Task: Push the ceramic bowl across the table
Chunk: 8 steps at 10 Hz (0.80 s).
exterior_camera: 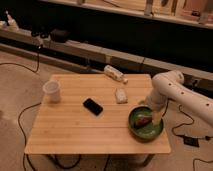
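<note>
One claw (153,118) sits at the rim of the ceramic bowl (142,131).

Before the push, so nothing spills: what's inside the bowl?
A small brownish item lies inside the bowl. The gripper sits over its right side, hiding what is beneath; what the item is cannot be told.

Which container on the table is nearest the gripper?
The green ceramic bowl: the gripper is at its right rim, while the white cup stands at the table's left end.

Ceramic bowl (140,131) on table (75,131), beneath gripper (154,118)
</note>
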{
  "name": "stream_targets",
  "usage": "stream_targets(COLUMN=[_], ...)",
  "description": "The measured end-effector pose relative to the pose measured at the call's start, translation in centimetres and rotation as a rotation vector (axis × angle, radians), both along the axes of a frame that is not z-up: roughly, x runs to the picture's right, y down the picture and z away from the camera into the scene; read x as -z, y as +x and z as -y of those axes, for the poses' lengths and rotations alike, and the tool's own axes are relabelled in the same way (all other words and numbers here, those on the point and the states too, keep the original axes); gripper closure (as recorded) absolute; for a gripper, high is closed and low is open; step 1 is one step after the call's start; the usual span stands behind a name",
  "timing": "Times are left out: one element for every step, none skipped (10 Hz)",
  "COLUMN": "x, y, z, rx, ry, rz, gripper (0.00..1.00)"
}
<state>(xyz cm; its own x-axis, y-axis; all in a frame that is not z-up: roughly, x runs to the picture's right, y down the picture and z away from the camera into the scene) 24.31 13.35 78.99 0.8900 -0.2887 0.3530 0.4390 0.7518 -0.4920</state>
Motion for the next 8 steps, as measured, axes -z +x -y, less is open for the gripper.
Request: stream_targets(x=[-0.4, -0.9, -1.3, -1.6, -2.2, -2.7, -3.6, -4.4], y=[-0.5, -1.0, -1.1, -1.1, -1.1, -1.1, -1.1, -1.3], z=[0.6, 1.1, 0.9, 0.7, 0.1, -0.4, -1.3, -2.0], rx=[0.007, 0.011, 0.01, 0.01, 0.01, 0.012, 0.021, 0.034], ry=[0.028, 0.054, 0.055, 0.056, 0.051, 0.046, 0.045, 0.049], rz=[0.024, 0.05, 0.058, 0.065, 0.068, 0.069, 0.07, 0.078], gripper=[0.49, 0.62, 0.71, 0.8, 0.92, 0.97, 1.0, 1.0])
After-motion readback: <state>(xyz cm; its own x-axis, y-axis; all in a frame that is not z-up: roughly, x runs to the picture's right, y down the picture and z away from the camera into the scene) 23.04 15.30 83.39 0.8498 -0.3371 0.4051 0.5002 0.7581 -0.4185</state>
